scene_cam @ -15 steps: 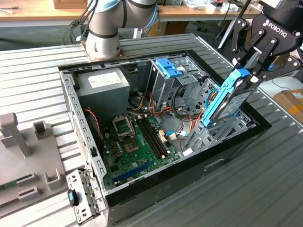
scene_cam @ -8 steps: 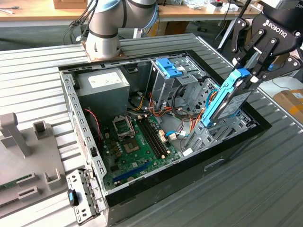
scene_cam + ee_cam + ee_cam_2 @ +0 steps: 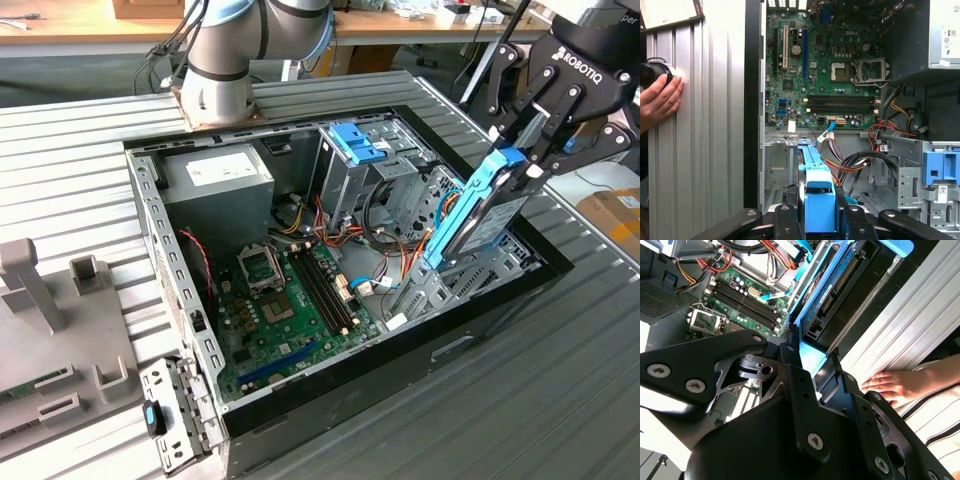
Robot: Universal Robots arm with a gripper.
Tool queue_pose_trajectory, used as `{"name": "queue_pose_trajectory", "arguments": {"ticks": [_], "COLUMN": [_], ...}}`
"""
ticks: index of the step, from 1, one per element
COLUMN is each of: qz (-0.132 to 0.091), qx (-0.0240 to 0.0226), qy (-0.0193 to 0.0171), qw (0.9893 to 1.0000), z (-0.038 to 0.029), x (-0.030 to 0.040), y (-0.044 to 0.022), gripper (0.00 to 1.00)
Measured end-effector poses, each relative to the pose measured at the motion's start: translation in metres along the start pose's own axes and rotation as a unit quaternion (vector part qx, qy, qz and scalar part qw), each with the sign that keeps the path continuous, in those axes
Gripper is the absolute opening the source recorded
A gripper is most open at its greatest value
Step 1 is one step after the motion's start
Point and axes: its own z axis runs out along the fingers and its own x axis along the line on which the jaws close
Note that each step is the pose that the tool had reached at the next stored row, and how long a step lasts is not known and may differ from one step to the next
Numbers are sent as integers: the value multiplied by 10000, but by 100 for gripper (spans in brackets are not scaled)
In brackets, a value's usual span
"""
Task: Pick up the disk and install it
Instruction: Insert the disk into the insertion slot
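Gripping: a black metal robot gripper (image 3: 528,152) is clamped on the upper end of a flat dark rectangular disk (image 3: 480,215) with bright blue plastic side rails.

Disk position: it stands steeply tilted. Its upper end is above the rim of the open black metal computer case (image 3: 480,335). Its lower end is down at the grey metal drive bay (image 3: 452,292) on the exterior view's right. I cannot tell whether it touches the bay.

Inside the case: a green motherboard (image 3: 290,300), a grey box-shaped power supply (image 3: 220,180), and red, orange and yellow cables (image 3: 335,237) near the bay.

Step in hand: by my judgement the pick-up is done and the installing is under way. The disk is not yet seated.

Care called for: seating looks to need the blue rails square to the bay's walls and clear of the loose cables.

Bystander: a person's hand (image 3: 657,100) rests on the ribbed silver table (image 3: 560,410) just beside the case.

Writing: there is white lettering on the gripper's body and pale stickers on the power supply. I leave both unread.
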Motion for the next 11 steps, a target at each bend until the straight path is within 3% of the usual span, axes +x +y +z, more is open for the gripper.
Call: {"name": "queue_pose_trajectory", "arguments": {"ticks": [11], "qz": [0], "qx": [0], "qy": [0], "qw": [10000], "z": [83], "x": [3], "y": [-2], "gripper": [36]}}
